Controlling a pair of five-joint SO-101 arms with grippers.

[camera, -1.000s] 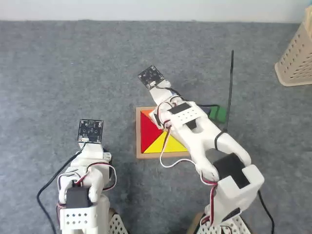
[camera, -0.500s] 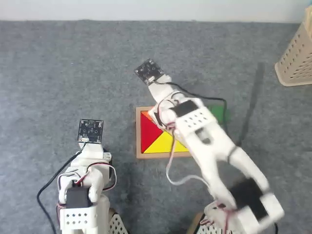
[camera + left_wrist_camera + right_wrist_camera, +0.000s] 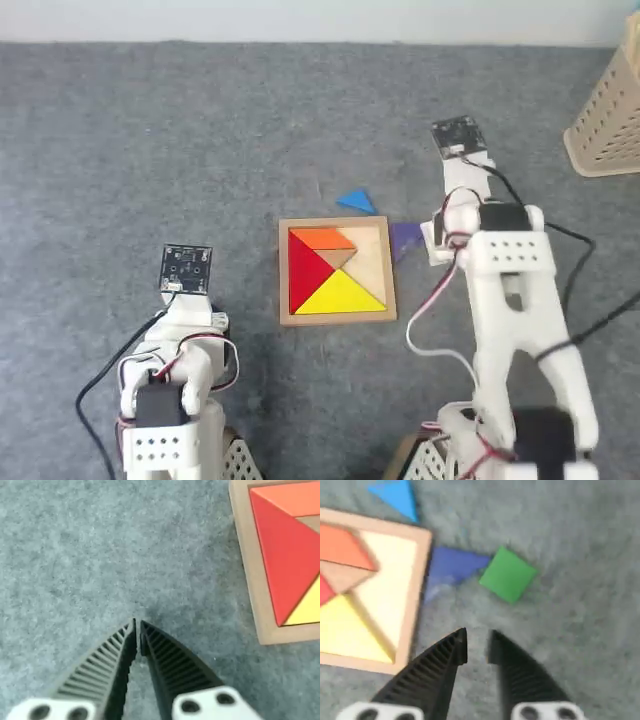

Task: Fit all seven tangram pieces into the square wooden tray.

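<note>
Likely a robotics lab or hobby room: the left arm (image 3: 172,385) and right arm (image 3: 512,300), wiring exposed, stand on a grey carpeted surface (image 3: 150,130), a beige perforated basket (image 3: 608,115) at its edge.

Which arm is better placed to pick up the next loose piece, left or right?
Right, probably: the right gripper hangs near the green square and purple triangle; the left gripper is across the tray.

The high camera looks steeply down from afar; both close wrist cameras share the tray (image 3: 283,275).
</note>
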